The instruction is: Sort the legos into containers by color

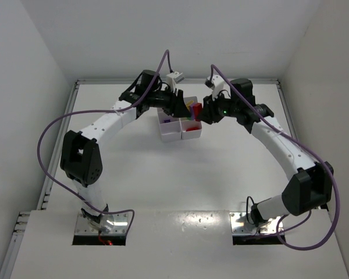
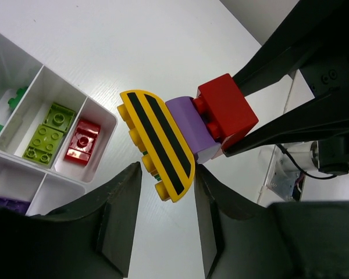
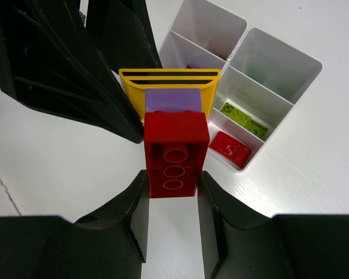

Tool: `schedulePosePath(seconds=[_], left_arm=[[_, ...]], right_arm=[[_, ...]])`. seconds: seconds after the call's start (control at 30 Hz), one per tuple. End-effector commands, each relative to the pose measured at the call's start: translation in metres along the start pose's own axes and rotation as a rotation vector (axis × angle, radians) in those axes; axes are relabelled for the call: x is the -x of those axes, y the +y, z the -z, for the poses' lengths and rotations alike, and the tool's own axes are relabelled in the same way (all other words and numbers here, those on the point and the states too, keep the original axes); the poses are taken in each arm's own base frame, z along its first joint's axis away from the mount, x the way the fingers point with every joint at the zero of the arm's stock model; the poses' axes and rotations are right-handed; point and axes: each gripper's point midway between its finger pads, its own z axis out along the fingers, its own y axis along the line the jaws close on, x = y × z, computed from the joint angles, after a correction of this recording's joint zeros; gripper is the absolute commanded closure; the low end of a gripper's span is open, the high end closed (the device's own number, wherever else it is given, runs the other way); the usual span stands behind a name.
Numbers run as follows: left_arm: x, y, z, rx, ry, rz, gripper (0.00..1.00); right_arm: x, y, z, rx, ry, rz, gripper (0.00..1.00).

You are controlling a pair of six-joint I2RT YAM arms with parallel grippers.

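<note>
A joined stack of legos hangs in the air between both grippers: a yellow curved piece with black stripes (image 2: 160, 139), a purple brick (image 2: 189, 125) and a red brick (image 2: 227, 110). My left gripper (image 2: 167, 171) is closing on the yellow end. My right gripper (image 3: 171, 180) is shut on the red brick (image 3: 174, 154). In the top view the stack (image 1: 193, 109) hangs over the tray's far right edge. The white compartment tray (image 2: 104, 119) holds lime green bricks (image 2: 49, 133), a red brick (image 2: 81, 141), a dark green piece (image 2: 14, 99) and purple ones (image 2: 6, 200).
The tray (image 1: 170, 132) stands at the middle back of the white table. Both arms arch in from the sides, with purple cables looping beside them. White walls close the table on the left, right and back.
</note>
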Motion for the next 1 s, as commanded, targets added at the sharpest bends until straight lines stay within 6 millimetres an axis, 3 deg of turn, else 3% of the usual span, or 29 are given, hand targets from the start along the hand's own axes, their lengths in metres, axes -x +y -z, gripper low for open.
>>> schedulePosePath(seconds=[0.0, 0.13, 0.33, 0.37, 0.43, 0.67, 0.73, 0.97], left_arm=[[0.027, -0.015, 0.005, -0.024, -0.063, -0.058, 0.54], [0.029, -0.015, 0.005, -0.025, -0.07, -0.055, 0.58], [0.032, -0.016, 0.01, -0.028, -0.079, -0.058, 0.83], [0.032, -0.016, 0.01, -0.028, -0.079, -0.058, 0.92], [0.034, -0.009, 0.013, -0.003, -0.087, -0.054, 1.0], [0.014, 0.028, 0.025, 0.128, -0.08, 0.031, 1.0], [0.003, 0.038, 0.028, 0.167, -0.069, 0.053, 1.0], [-0.011, 0.039, 0.041, 0.233, -0.066, 0.066, 1.0]], right_arm=[[0.016, 0.011, 0.008, 0.027, -0.056, 0.047, 1.0], [0.01, 0.012, 0.008, 0.028, -0.047, 0.042, 1.0], [0.01, 0.012, 0.008, 0.028, -0.047, 0.042, 1.0], [0.01, 0.011, 0.008, 0.028, -0.047, 0.051, 1.0], [0.01, 0.01, 0.008, 0.019, -0.046, 0.051, 1.0], [0.008, 0.001, 0.008, -0.018, -0.046, 0.026, 1.0], [0.016, -0.002, 0.012, -0.049, -0.074, 0.032, 1.0], [0.023, -0.003, 0.027, -0.089, -0.123, 0.035, 1.0]])
